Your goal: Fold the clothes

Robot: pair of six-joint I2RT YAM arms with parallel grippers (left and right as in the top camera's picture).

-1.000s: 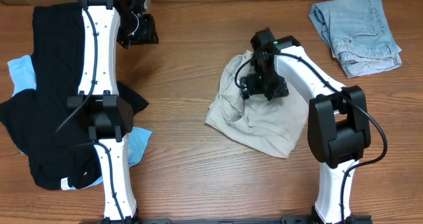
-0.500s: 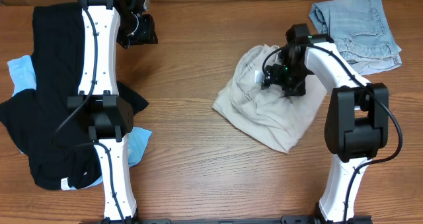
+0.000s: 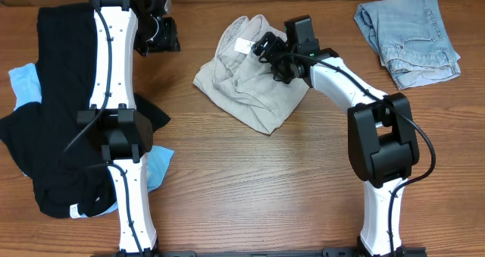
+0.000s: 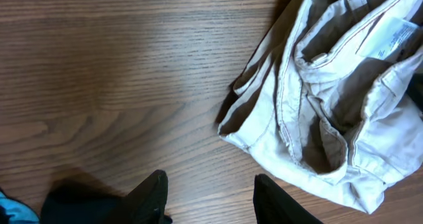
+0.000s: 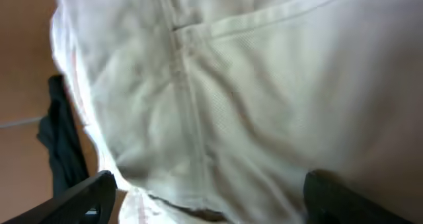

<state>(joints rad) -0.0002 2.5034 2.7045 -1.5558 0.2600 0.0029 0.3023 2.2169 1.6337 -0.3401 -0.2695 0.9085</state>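
Brown wooden worktop (image 3: pixel 227 181) fills the overhead view from edge to edge. On its left side lies a big black garment (image 3: pixel 61 75), spread from the upper left corner down to the lower left, and the white left arm passes over it.

The next in size is a pair of beige trousers (image 3: pixel 235 86). It lies crumpled in the upper middle of the overhead view, not folded, with many creases and the inside of the waist turned up. In the left wrist view the same trousers fill the upper right part of the picture.

A pair of light blue jeans (image 3: pixel 409 41) lies folded in the upper right corner, well apart from the trousers. A light blue cloth (image 3: pixel 26 86) shows from under the black garment at the left edge.

The left gripper (image 4: pixel 208 199) hangs over bare wood near the top of the overhead view, left of the trousers. Its fingers are apart and nothing is between them.

The right gripper (image 3: pixel 270 49) is at the upper right edge of the trousers. In the right wrist view its fingers (image 5: pixel 86 194) stand wide apart and beige cloth fills all the space between them; I cannot see that they pinch it.

A small white label (image 3: pixel 242 45) sits on the upper part of the trousers.
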